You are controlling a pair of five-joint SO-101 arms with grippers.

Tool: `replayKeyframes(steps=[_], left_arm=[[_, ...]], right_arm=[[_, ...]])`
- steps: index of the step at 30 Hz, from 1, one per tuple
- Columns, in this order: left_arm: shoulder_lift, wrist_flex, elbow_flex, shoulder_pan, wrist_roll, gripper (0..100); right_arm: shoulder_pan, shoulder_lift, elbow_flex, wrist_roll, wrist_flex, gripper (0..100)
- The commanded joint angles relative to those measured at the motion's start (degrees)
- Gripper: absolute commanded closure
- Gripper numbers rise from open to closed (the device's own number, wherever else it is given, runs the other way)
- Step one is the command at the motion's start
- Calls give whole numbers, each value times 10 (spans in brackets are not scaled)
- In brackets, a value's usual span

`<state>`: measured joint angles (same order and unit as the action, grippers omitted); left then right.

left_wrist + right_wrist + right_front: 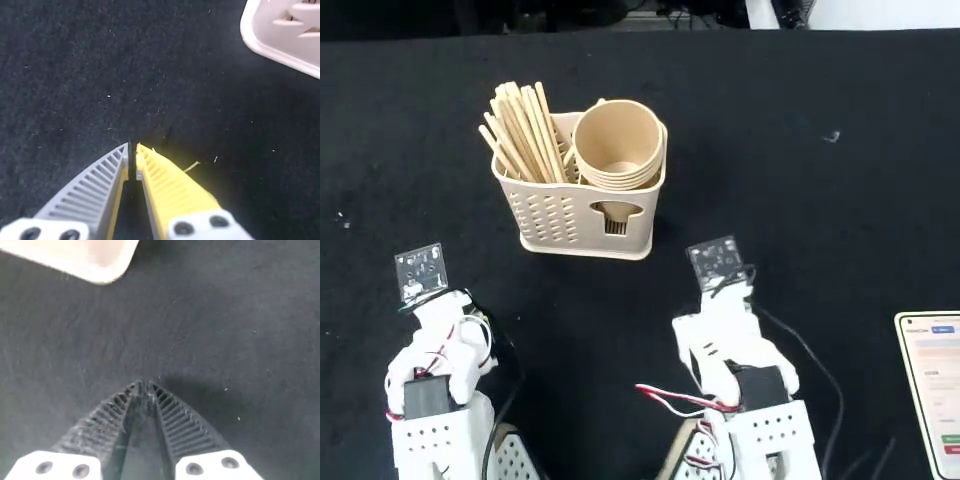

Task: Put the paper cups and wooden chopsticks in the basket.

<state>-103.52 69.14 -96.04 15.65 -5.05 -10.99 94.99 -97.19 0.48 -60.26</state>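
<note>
In perforated basket point(560, 215), nested cups point(617, 140), wooden chopsticks point(525, 125)

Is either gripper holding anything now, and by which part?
Nothing is held: the left gripper and the right gripper are both shut and empty. The paper cups and chopsticks stand in the basket.

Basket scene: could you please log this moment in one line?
cups in basket | chopsticks in basket | left gripper shut, empty | right gripper shut, empty
</note>
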Motion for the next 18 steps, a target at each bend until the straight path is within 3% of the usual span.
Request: replayKeyframes(steps=[1, 8, 18], left_arm=[[-3, -9, -13, 4, -7, 960], [-3, -9, -13, 4, -7, 960], [-3, -9, -13, 4, -7, 960]], right_arm=[[-4, 19, 0, -73, -18, 980], [6, 34, 0, 6, -81, 981], [6, 35, 0, 9, -81, 980]])
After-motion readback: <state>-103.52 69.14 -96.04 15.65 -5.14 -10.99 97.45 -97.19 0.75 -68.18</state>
